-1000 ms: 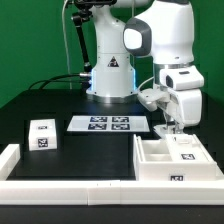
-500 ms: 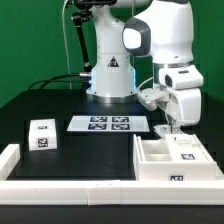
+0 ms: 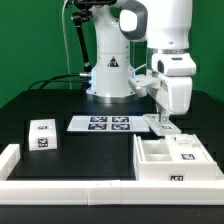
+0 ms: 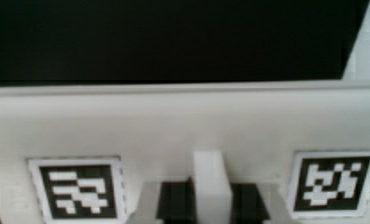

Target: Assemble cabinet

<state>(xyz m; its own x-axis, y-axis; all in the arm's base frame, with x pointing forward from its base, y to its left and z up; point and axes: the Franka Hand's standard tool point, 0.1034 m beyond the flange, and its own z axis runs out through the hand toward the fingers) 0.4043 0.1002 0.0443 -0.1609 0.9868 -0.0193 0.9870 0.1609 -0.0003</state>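
Observation:
The cabinet (image 3: 170, 165), a large white box with inner compartments, stands at the exterior view's lower right. Small tagged white blocks (image 3: 186, 154) sit in it. My gripper (image 3: 163, 124) points down at a separate tagged white panel behind the cabinet. In the wrist view my gripper (image 4: 208, 200) has its two dark fingers (image 4: 171, 203) close together with a thin white rib (image 4: 208, 175) of that panel between them. A tag (image 4: 79, 189) shows on the white face on each side of the rib. A loose tagged white block (image 3: 43, 134) lies at the exterior view's left.
The marker board (image 3: 108, 124) lies flat on the black table in front of the robot base. A low white border rail (image 3: 70, 186) runs along the near edge and turns up at the exterior view's left corner.
The wrist has risen a little and shifted toward the exterior view's left. The cabinet and the loose block have not moved.

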